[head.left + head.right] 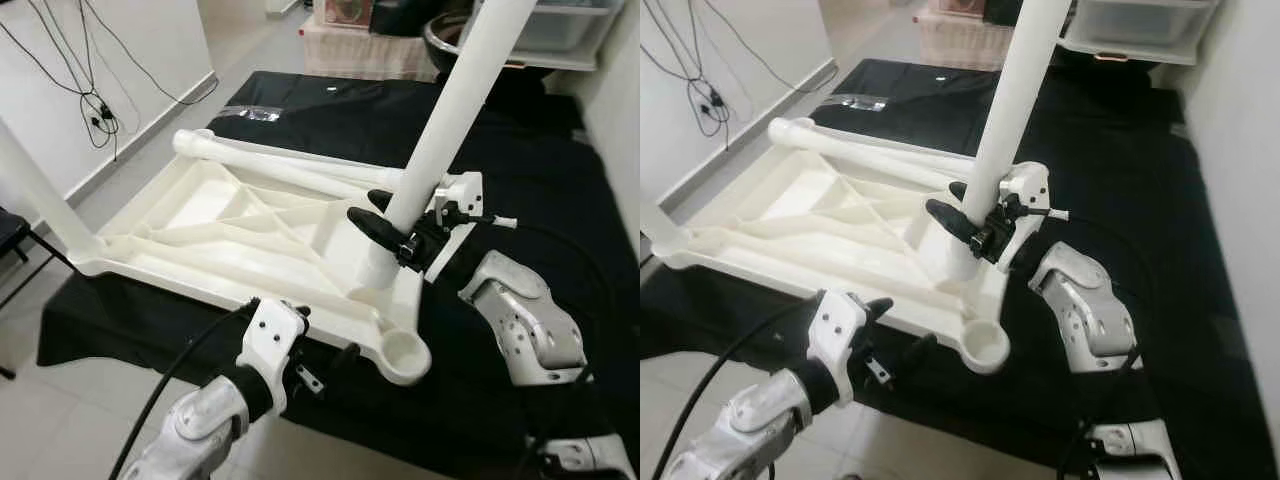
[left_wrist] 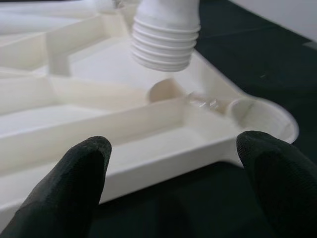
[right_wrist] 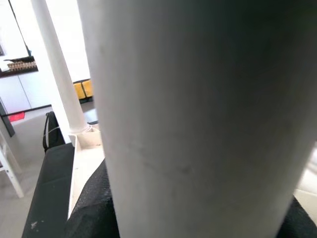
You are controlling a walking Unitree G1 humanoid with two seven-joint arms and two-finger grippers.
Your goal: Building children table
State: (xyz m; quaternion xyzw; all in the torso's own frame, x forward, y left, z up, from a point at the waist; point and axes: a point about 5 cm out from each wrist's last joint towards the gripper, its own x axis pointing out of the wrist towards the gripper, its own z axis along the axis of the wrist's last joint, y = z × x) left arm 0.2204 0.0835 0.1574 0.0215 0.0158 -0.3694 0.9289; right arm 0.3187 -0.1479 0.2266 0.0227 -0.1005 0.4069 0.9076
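A white plastic table top [image 1: 215,215] lies upside down on a black cloth. One white leg [image 1: 30,190] stands upright in its near left corner, and another leg [image 1: 285,160] lies along its far edge. My right gripper [image 1: 388,213] is shut on a third leg [image 1: 455,110], which leans back to the right. That leg's ribbed end [image 2: 166,39] hangs just above the table top's underside, a little inward of the corner socket [image 1: 405,350], which holds nothing. My left gripper [image 2: 173,198] is open at the near edge of the table top, holding nothing.
The black cloth [image 1: 520,170] covers a low platform with white floor in front. Cables [image 1: 95,105] hang on the left wall. A dark chair [image 1: 10,235] stands at the left. A plastic bag [image 1: 262,114] lies on the cloth; boxes [image 1: 565,25] stand behind.
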